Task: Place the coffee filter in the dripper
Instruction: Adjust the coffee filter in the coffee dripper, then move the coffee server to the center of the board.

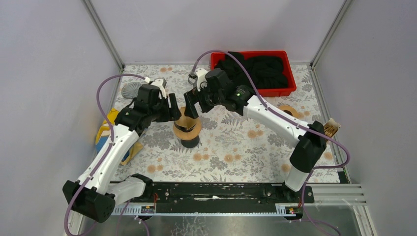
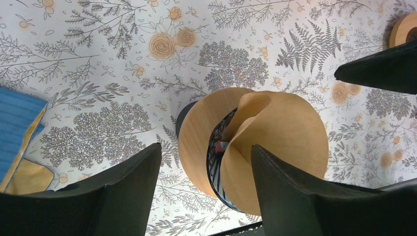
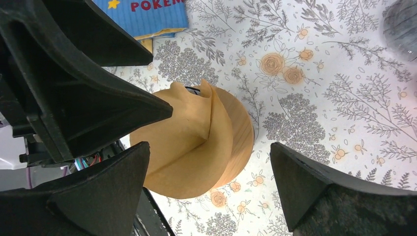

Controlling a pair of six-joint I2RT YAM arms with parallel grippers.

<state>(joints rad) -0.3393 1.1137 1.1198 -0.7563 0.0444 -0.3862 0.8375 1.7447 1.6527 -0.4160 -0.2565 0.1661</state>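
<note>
Your coffee filter (image 2: 280, 128) sits on top of the dripper (image 2: 194, 132) but is not properly seated. It is folded on itself and leans over one side of the wooden collar, with much of the paper overhanging the rim instead of lining the cone. The dripper stands upright on the table (image 2: 98, 73), between the two arms.

Your left claw (image 2: 205, 150) is open, one finger outside the collar and the other over the filter's fold. Whether that finger touches the paper, I cannot tell. Your right claw (image 3: 209, 147) is spread wide and holds nothing, hovering just beside the same dripper.

The risks, as I judge them:

- **Paper:** press down while it is doubled over and you will probably crease it flat rather than open it.
- **Left finger:** pull it away sideways and it could drag the filter off the rim onto the table.
- **Dripper:** it looks light and top-heavy, so a push against the collar might tip it.
- **Claws:** they are crowded together here, so move one at a time or they may strike each other.
</note>
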